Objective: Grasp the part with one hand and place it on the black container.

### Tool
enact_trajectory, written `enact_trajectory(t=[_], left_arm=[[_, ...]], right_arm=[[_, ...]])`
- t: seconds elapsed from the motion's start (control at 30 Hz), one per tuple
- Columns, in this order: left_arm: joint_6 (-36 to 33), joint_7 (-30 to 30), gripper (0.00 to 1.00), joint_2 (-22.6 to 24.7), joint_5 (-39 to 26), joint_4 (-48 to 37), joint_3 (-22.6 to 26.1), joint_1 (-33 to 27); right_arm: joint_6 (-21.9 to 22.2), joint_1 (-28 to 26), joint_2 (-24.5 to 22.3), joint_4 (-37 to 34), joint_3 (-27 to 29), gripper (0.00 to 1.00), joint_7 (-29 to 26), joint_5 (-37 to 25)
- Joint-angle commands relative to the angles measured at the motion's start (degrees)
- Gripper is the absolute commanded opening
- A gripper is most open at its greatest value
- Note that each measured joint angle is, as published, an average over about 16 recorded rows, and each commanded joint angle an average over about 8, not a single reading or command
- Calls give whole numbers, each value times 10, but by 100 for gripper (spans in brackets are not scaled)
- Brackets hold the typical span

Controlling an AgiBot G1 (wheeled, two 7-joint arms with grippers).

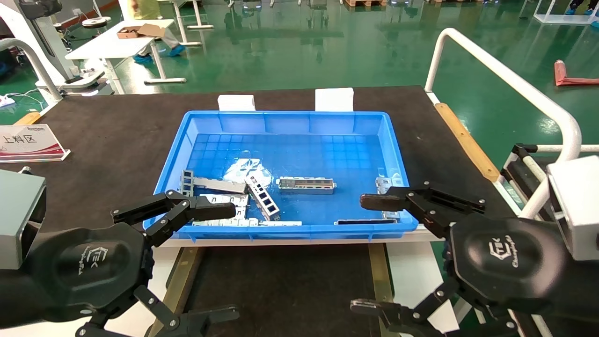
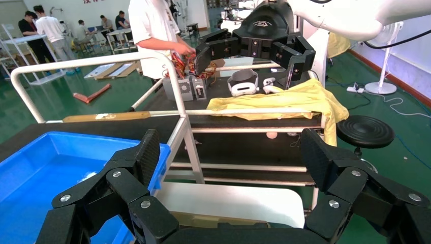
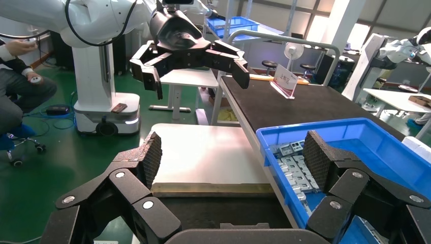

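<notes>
Lying flat in the blue crate (image 1: 290, 121) mid-floor: the part (image 1: 306, 185), slim silver-grey perforated channel, among other grey stampings. Spreading wide apart, empty: left claw (image 1: 213, 262) and right claw (image 1: 367, 252), flanking the matte black container (image 1: 285, 285) on the near counter (image 1: 93, 135).

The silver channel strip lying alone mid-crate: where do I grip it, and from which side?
Probably from straight above, pinching the channel strip at mid-length across its narrow width. It lies flat on the blue crate floor, long axis left-right, apart from the piled pieces, so both long edges look free. The right gripper and the left gripper, both open near the crate's front rim, look about equally near.
</notes>
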State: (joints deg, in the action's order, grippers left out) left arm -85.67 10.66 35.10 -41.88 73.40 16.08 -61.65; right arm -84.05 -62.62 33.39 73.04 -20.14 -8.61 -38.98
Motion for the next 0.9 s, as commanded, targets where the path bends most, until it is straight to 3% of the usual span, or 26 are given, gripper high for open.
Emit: enact_trajectory(t=[0.03,0.9], left_arm=[[0,0,100,0,0,0,0,0],[1,1,100,4,-2,-3,2,-6]], right_arm=[[0,0,0,0,0,100,0,0],[0,0,0,0,0,100,0,0]])
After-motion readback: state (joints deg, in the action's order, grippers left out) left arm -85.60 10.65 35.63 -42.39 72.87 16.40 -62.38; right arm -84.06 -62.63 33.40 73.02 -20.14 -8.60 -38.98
